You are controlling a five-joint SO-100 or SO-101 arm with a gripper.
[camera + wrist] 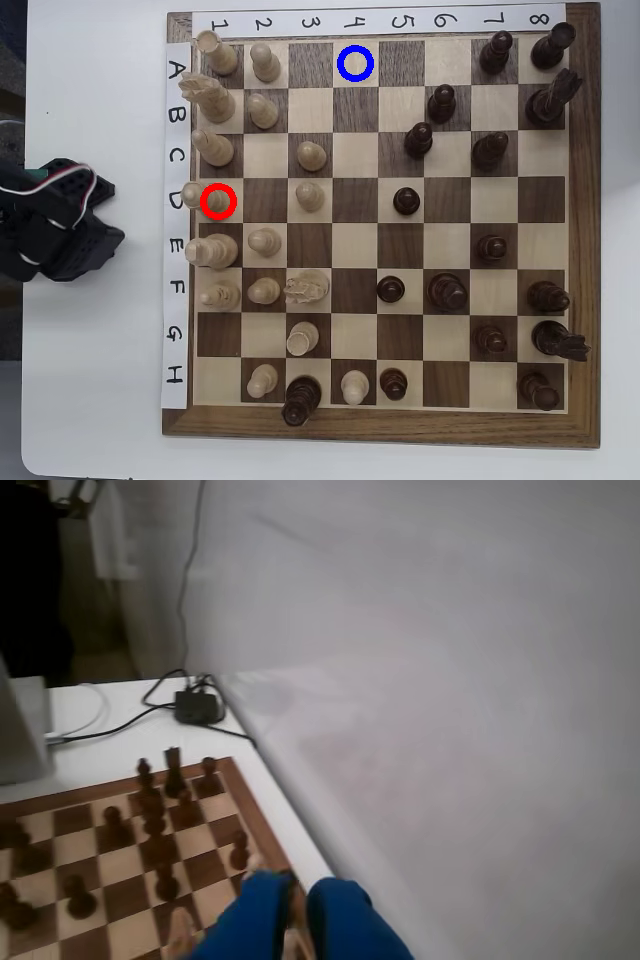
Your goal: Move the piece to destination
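Observation:
In the overhead view the piece point(196, 194), a tall pale tan queen with a knob head, stands on the red-ringed square point(217, 201) in row D, column 1. The destination point(356, 63), a blue ring on a light square in row A, column 4, is empty. My arm point(55, 235) sits off the board's left edge, apart from the piece. In the wrist view my gripper point(298, 885) shows as two blue fingers point(250, 920) close together at the bottom edge, holding nothing that I can see.
The chessboard point(375, 425) carries several pale pieces point(264, 64) on the left and dark pieces point(404, 200) on the right. A pale knight point(306, 288) stands in row F. In the wrist view a black box with cables point(198, 706) lies behind the board and a wall rises on the right.

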